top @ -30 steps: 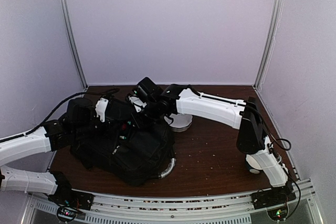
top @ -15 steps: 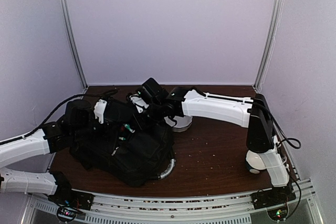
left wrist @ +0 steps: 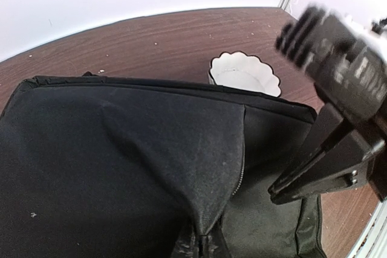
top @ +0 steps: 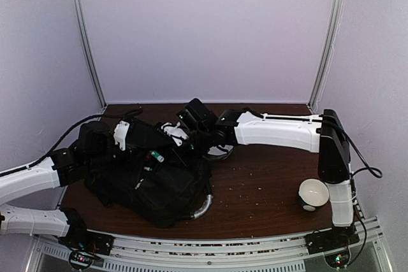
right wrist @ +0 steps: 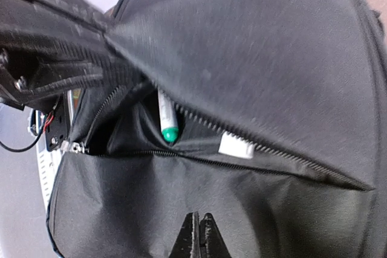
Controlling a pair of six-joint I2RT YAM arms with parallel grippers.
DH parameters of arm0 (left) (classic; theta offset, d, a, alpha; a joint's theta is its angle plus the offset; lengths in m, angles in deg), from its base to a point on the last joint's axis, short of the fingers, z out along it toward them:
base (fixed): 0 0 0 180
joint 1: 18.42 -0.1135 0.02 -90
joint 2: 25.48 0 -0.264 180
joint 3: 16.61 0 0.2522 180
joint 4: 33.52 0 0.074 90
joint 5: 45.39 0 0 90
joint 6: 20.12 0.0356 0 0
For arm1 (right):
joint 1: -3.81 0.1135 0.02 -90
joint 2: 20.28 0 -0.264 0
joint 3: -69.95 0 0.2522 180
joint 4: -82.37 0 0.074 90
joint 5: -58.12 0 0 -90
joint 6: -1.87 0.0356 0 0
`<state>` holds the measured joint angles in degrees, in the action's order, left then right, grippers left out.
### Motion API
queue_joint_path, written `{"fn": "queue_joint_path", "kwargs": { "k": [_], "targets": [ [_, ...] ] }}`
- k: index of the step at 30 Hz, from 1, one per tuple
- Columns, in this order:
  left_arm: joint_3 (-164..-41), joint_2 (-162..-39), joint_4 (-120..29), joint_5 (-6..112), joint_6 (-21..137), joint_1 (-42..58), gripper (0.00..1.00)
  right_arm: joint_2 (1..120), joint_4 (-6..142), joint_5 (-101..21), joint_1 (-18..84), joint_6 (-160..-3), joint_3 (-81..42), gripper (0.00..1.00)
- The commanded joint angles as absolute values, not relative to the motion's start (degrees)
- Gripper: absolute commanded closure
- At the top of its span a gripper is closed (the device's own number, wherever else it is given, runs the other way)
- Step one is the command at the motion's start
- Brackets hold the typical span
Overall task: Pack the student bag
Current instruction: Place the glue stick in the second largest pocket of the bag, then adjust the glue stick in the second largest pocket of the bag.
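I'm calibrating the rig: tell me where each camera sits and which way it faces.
Top external: above and behind the bases, looking down at the large black fabric backpack; both arms show.
Left wrist: low over the backpack, facing the white scalloped bowl; the right gripper shows.
Right wrist: over the open zip pocket, facing a white green-capped marker; its shut fingertips show.
Shared: all see the backpack.

Soft, even light fills the overhead view, the black bag (top: 153, 186) swallowing detail, while both wrist views blur nearby parts and the left one curves at its edges.
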<state>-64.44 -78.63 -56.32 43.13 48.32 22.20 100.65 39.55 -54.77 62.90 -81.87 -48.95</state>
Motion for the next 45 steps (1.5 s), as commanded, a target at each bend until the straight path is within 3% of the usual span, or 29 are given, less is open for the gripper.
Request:
{"fn": "queue_joint_path", "kwargs": {
  "k": [1,14,36,45],
  "targets": [
    [-65.59,-76.69,-47.64,44.95,48.88,22.81,1.0,100.78,42.47,-58.68,62.62,-81.98,-49.41,1.0],
    [-65.24,-76.28,-47.63,45.19,48.53,22.81,1.0,109.57,40.74,-54.24,62.61,-81.2,-58.66,1.0],
    [-64.47,-75.06,-47.74,44.44,48.57,22.82,1.0,104.43,39.77,-49.14,62.53,-80.4,-53.3,0.99],
    [-64.34,-75.06,-47.85,44.61,48.48,22.86,1.0,110.47,38.92,-49.76,62.65,-79.26,-60.01,0.99]
  ]
}}
